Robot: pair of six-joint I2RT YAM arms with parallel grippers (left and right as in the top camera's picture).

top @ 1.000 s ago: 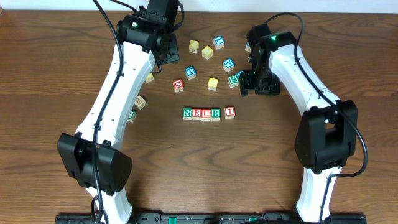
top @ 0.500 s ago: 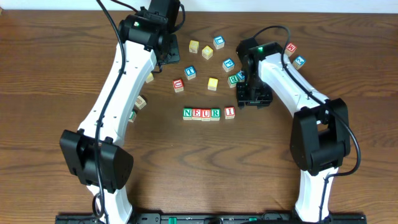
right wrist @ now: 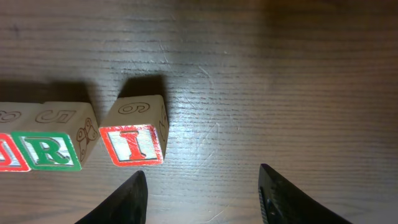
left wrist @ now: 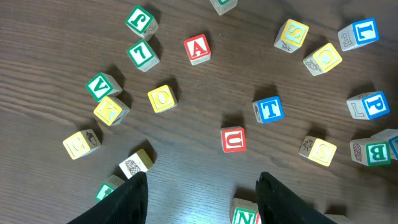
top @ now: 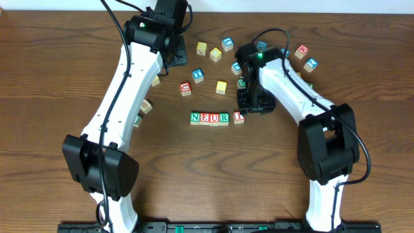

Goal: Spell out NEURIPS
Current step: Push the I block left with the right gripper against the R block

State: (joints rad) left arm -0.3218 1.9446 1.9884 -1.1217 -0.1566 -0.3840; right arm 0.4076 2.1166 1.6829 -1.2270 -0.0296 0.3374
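1. Right wrist view: the right tool [right wrist: 202, 173] has its fingers spread, and only bare counter [right wrist: 280, 74] shows between them.
2. Just past its left-hand finger stands the red-framed I cube [right wrist: 132, 144], letter up. It is not between the fingers.
3. The I cube sits close beside the green-framed R cube [right wrist: 51, 150] and is turned a little off the row's line. A thin wedge of gap opens between them toward the far side.
4. Left wrist view: the left tool [left wrist: 202, 180] is also spread, with nothing between its fingers.
5. The N cube [left wrist: 244, 214] peeks in at the bottom edge, near the right-hand finger.
6. Farther out lie a loose red U cube [left wrist: 234, 139] and a blue T cube [left wrist: 268, 109], apart from each other.
7. The blue P cube [left wrist: 372, 104] rests near the right edge among other loose cubes. A red A cube [left wrist: 197, 49] lies farther still.
8. Overhead: the N cube, E cube [top: 204, 118], U cube [top: 214, 118] and R cube form one tight row at mid-counter.
9. The I cube stands just to the right of that row, partly covered by the right tool hanging over it.
10. Beyond the row the remaining cubes lie scattered, and the left tool hangs over the far left part of that scatter.
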